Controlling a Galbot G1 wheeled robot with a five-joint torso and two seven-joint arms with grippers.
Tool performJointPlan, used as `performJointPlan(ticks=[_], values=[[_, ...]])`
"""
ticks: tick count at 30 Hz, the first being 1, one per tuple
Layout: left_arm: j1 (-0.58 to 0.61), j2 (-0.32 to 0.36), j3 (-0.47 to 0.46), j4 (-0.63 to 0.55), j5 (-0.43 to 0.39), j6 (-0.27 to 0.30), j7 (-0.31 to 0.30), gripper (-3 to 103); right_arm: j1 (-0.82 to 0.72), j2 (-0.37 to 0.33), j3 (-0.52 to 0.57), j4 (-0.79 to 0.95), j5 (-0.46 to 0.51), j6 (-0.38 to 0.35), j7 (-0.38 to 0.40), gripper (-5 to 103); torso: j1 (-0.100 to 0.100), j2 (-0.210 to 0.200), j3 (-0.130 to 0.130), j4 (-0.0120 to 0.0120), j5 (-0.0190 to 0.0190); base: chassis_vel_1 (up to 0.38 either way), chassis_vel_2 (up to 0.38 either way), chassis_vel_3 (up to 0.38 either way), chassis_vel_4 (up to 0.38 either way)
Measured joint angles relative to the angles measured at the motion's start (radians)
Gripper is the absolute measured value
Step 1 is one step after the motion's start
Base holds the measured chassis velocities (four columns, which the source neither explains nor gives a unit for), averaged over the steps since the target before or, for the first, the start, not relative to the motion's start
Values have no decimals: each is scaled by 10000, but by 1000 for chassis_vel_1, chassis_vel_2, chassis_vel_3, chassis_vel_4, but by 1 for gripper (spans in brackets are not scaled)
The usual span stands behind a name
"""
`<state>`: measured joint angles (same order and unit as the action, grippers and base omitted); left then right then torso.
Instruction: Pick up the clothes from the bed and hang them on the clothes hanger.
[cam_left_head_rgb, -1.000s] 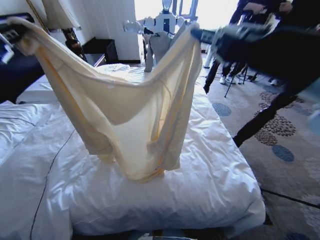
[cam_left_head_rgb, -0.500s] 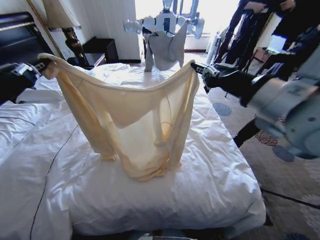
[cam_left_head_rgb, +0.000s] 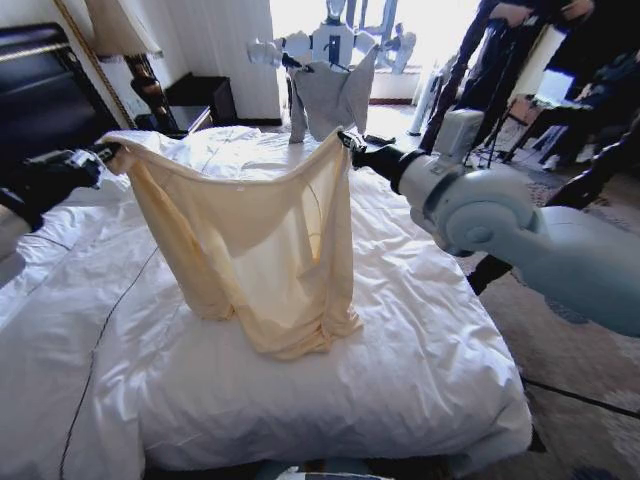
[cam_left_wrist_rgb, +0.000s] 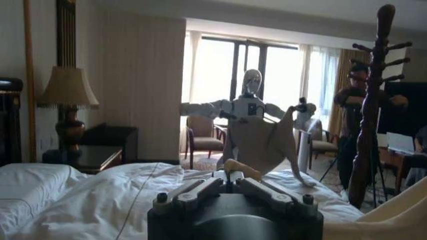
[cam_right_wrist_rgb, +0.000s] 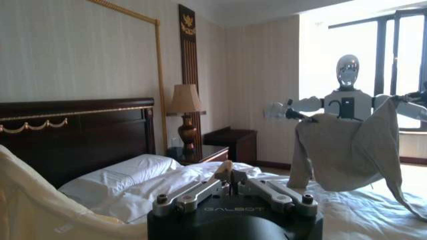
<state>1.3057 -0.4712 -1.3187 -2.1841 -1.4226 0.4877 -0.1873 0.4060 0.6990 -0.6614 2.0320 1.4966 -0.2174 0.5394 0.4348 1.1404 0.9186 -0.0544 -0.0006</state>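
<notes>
Both claws are clamping the shirt (cam_left_head_rgb: 255, 240): the left claw (cam_left_head_rgb: 104, 152) is pinching one top corner, the right claw (cam_left_head_rgb: 347, 142) the other. The shirt is sagging between them, its hem touching the bed (cam_left_head_rgb: 420, 330). Beyond the claws another robot (cam_left_head_rgb: 328, 45) is holding a grey garment (cam_left_head_rgb: 330, 100).

Thin sheer cloth shirt (cam_left_head_rgb: 260, 250), matt

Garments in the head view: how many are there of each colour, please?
Pale yellow: 1, the shirt, held between the left hand and right hand above the bed.
Grey-beige: 1, the garment behind.
Total: 2.
</notes>
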Motion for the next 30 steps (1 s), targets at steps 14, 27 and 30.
performJointPlan(ticks=[14, 27, 30], values=[[-1482, 61, 3132, 2005, 1391, -1049, 964, 0, -788, 2055, -139, -2787, -1241, 84, -231, 0, 0, 0, 0, 2, -2, 0, 0, 0, 0], [-4916, -866, 7341, 4587, 2898, -1629, 1233, 0, -1438, 3462, -133, -5547, -2996, 372, -904, 0, 0, 0, 0, 1, 0, 0, 0, 0, 0], [-5330, -1077, 7894, 4926, 3248, -1776, 1229, 0, -1473, 3694, -131, -5980, -3193, 414, -1078, 0, 0, 0, 0, 1, -2, 0, 0, 0, 0]])
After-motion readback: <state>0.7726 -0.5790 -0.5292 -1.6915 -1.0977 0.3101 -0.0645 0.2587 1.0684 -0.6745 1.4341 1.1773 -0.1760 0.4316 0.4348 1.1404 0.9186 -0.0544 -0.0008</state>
